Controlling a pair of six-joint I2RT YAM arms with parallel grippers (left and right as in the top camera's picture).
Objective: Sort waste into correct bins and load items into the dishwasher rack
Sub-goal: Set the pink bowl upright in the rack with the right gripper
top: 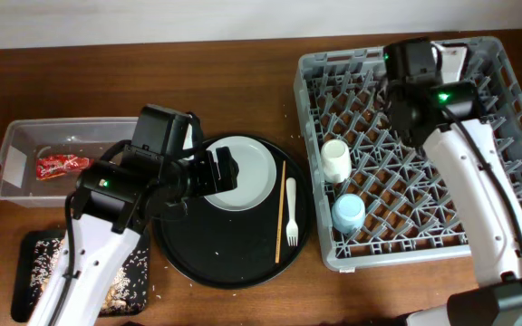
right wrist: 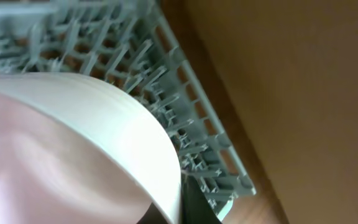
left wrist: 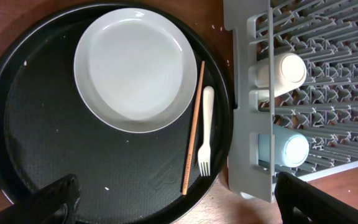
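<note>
Done: wrapper [top: 62, 165] in tub [top: 12, 149]; scraps [top: 48, 258] in black bin [top: 27, 243]; cream cup [top: 335, 160] and blue cup [top: 348, 214] in rack [top: 506, 118], at its 9 and 7 o'clock.

Left: plate [top: 243, 172], chopstick [top: 281, 213] and fork [top: 291, 213] on round tray [top: 216, 244]; bowl [right wrist: 92, 124] not yet seated.

Your right gripper [top: 444, 62] appears clamped on bowl rim, fingers mostly hidden, over rack's 1 o'clock corner.

Your left gripper [top: 223, 172] spread wide, empty, over plate's 9 o'clock edge. Fork and chopstick at plate's 3 o'clock.

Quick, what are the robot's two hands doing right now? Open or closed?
Left gripper: open, holding nothing.
Right gripper: closed on the small white bowl.
</note>
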